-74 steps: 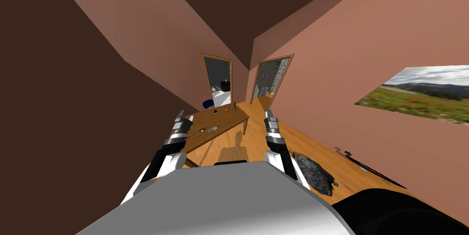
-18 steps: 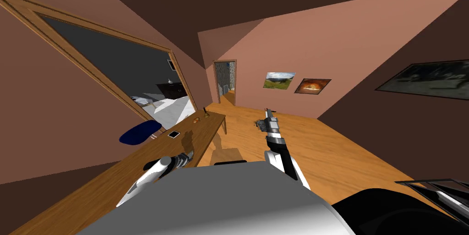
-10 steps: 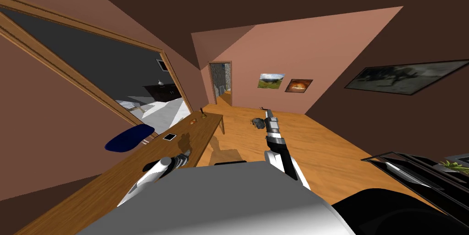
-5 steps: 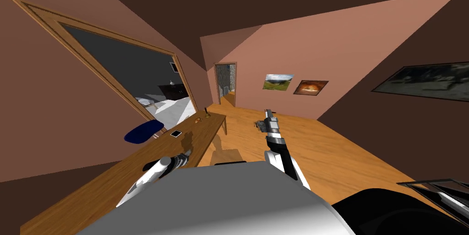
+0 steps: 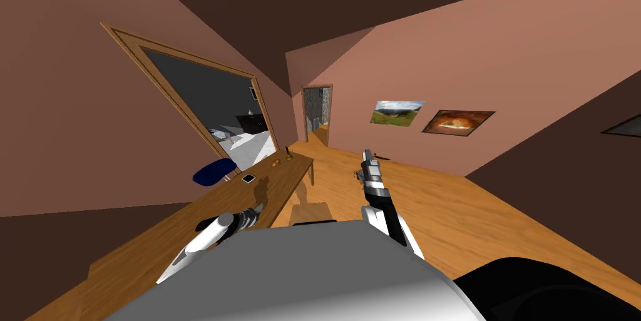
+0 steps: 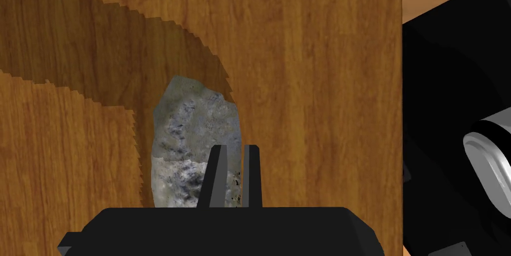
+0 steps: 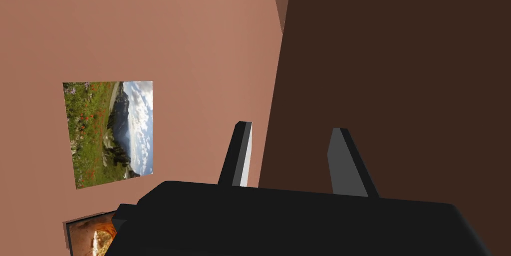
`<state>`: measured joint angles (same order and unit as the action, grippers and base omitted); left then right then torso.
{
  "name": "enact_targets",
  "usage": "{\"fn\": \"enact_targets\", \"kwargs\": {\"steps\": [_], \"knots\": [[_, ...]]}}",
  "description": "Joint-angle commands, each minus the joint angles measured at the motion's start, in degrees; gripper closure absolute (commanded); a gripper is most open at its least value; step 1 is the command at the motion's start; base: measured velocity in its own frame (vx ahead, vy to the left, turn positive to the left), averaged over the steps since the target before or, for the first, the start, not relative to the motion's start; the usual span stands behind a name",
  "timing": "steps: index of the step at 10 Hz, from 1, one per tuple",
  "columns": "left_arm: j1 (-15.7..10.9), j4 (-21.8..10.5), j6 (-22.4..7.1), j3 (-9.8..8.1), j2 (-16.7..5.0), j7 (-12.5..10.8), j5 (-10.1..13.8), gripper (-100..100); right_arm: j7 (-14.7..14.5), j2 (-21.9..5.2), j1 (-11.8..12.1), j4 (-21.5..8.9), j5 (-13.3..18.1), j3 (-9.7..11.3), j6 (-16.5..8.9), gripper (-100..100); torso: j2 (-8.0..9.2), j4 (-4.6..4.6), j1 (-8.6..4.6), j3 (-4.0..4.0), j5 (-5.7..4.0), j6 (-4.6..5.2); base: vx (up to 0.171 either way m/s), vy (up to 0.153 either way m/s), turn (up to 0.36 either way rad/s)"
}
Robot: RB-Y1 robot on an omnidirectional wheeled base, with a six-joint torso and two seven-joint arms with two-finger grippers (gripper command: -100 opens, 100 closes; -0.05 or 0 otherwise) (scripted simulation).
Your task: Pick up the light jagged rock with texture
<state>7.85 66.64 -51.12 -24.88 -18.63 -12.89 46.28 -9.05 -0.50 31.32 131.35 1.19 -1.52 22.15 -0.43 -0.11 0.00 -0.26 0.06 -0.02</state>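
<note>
The light grey, mottled, jagged rock (image 6: 194, 118) lies on the wooden table (image 6: 319, 68), partly in shadow. My left gripper (image 6: 234, 147) is down over the rock's side, its two fingers close together with a sliver of rock between them. In the head view that left gripper (image 5: 253, 214) sits low over the near part of the table (image 5: 188, 223), and the rock is hidden there. My right gripper (image 5: 368, 154) is held up over the floor, open, with nothing between its fingers (image 7: 339, 163).
Farther along the table lie a small white-edged flat device (image 5: 249, 178) and some little objects (image 5: 275, 162). A blue chair (image 5: 215, 171) stands behind the table by a wide wall opening (image 5: 213, 111). A doorway (image 5: 317, 114) is at the far end.
My head view has swung, so the room has slid to the right in the picture. Both arms keep their places. The left fingers have drawn slightly closer.
</note>
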Motion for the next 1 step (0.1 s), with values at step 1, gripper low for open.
{"fn": "enact_targets", "kwargs": {"steps": [1], "knots": [[0.0, 0.0, 0.0, 0.00, 0.0, 0.0, 0.0, 0, 0.0, 0.0, 0.0, 0.0, 0.0, 0.0, 0.0, 0, 0.00, 0.00, 0.00, 0.00, 0.00, 0.00, 0.007, -0.006, -0.011]]}}
